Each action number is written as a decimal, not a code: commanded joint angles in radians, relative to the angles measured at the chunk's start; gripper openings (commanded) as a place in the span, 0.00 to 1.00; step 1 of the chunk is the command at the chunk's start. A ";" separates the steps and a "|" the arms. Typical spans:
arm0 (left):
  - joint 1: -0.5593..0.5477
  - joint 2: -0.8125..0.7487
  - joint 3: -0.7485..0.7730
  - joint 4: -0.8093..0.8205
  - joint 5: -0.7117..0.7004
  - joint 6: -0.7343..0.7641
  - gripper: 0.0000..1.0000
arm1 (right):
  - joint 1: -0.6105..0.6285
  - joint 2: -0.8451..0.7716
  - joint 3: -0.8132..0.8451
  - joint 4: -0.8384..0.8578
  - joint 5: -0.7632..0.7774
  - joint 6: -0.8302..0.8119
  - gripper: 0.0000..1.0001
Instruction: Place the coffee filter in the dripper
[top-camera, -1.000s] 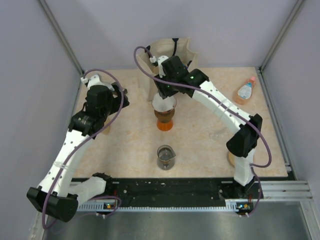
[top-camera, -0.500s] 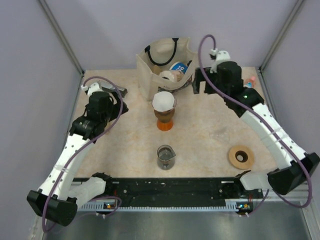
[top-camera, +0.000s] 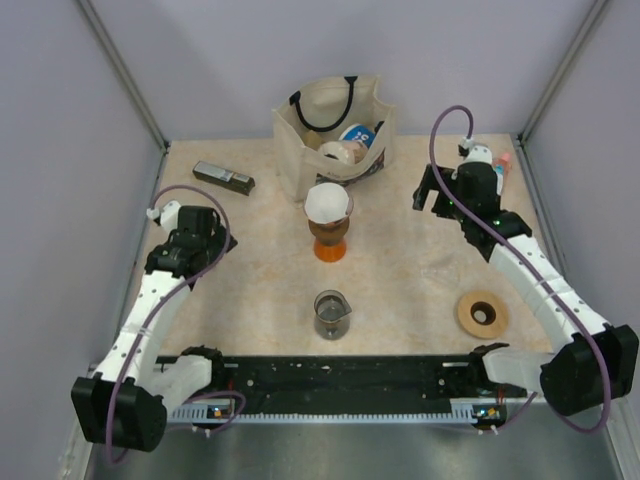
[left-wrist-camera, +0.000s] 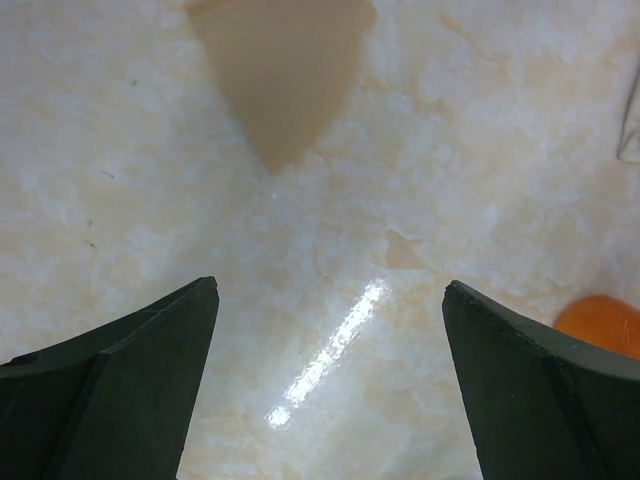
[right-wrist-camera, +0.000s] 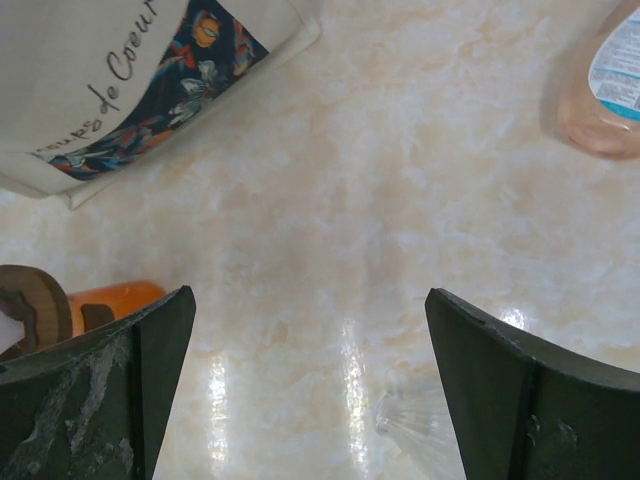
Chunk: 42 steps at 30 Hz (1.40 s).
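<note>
**Two grippers spread wide, filter sitting in the dripper**

Both grippers hung clear of the work when I looked. My left gripper (left-wrist-camera: 330, 290) had its jaws spread wide over bare tabletop (left-wrist-camera: 420, 170) at the left middle of the overhead frame, pinching nothing. Its wrist camera caught only a sliver of the orange base (left-wrist-camera: 603, 322) at the lower right edge.

My right gripper (right-wrist-camera: 310, 295) was likewise spread and empty, over the tabletop in the upper right of the overhead frame. A pinkish bottle (right-wrist-camera: 600, 85) lay just beside it, and the printed tote bag (right-wrist-camera: 120, 70) filled the upper left of its wrist view.

The coffee filter (top-camera: 328, 203) sat white and opened out in the mouth of the dripper (top-camera: 330, 229), slightly above the centre of the overhead frame. The dripper stood upright on the orange base, and neither gripper touched it.

The tote bag stood close behind it, toward the top of the frame. A glass beaker (top-camera: 331, 313) stood apart below it. A tan ring (top-camera: 482, 313) lay flat at the lower right, and a dark bar (top-camera: 223, 177) lay at the upper left; I could not tell what it was.
</note>
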 joint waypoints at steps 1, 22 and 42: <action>0.075 0.024 -0.009 0.064 0.032 -0.024 0.99 | -0.054 -0.053 -0.063 0.128 0.003 0.036 0.99; 0.120 0.121 0.032 0.262 0.101 -0.049 0.99 | -0.565 -0.097 -0.240 -0.106 -0.040 0.330 0.99; 0.120 0.144 -0.003 0.388 0.203 0.045 0.99 | -0.609 -0.297 -0.456 -0.648 0.005 0.567 0.99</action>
